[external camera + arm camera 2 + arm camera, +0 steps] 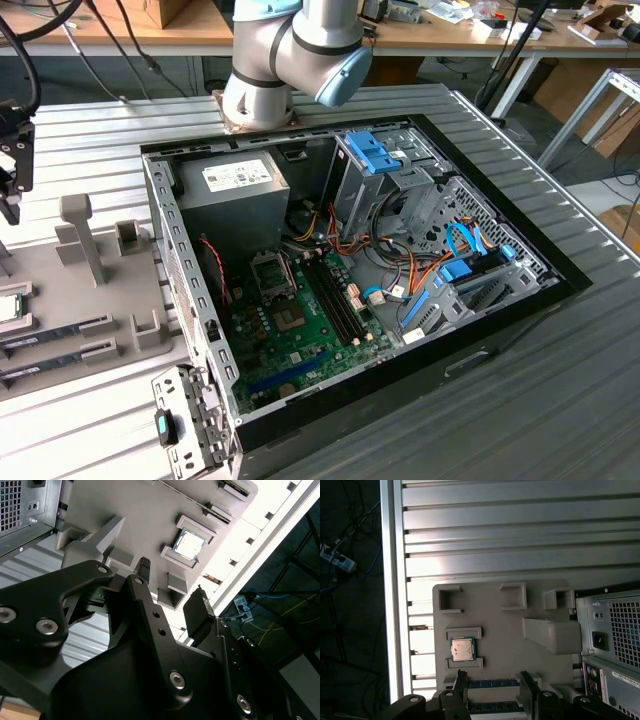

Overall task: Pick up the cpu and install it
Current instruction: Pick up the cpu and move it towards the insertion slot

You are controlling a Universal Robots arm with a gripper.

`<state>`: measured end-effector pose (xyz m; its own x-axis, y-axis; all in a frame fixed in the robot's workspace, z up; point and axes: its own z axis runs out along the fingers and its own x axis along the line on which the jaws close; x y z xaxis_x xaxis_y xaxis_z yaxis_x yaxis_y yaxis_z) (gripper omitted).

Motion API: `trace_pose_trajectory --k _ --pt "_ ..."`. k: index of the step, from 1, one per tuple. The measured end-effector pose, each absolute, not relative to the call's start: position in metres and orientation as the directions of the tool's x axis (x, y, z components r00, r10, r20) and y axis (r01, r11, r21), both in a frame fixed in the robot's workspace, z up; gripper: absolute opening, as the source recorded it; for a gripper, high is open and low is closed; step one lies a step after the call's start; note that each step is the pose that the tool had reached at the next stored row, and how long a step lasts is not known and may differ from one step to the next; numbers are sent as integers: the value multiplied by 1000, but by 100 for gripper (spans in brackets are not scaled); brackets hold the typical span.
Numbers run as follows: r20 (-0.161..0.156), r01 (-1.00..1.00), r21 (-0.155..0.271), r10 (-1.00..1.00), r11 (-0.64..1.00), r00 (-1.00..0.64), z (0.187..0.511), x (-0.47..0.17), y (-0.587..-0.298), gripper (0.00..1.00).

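The cpu (462, 649) is a small square chip with a silver top and a green rim. It lies flat in a bracketed seat on the grey tray (505, 630), and it is seen too in the second wrist view (189, 544) and at the exterior view's far left (8, 307). My gripper (492, 682) hangs above the tray, open, with nothing between its black fingers (459, 679). It sits beside the cpu, high above the tray. In the second wrist view the gripper (172, 582) also stands apart from the cpu. Its black body (12, 170) shows at the exterior view's left edge.
An open computer case (360, 270) lies in the middle of the ribbed metal table (520, 390). Inside it are a green motherboard (300, 345) with a dark square socket (269, 271), a power supply (232, 195) and cables. Long dark memory sticks (492, 684) lie in the tray. The tray has upright posts (82, 235).
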<state>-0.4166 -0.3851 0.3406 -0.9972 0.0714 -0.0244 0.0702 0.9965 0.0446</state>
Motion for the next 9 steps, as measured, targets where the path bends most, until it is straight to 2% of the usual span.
trace_pose_trajectory --k 5,7,9 --pt "-24 70 45 71 997 -997 340 -417 -385 54" --pt "-24 70 45 71 997 -997 324 -417 -385 54" --pt "-24 70 45 71 997 -997 323 -417 -385 54"
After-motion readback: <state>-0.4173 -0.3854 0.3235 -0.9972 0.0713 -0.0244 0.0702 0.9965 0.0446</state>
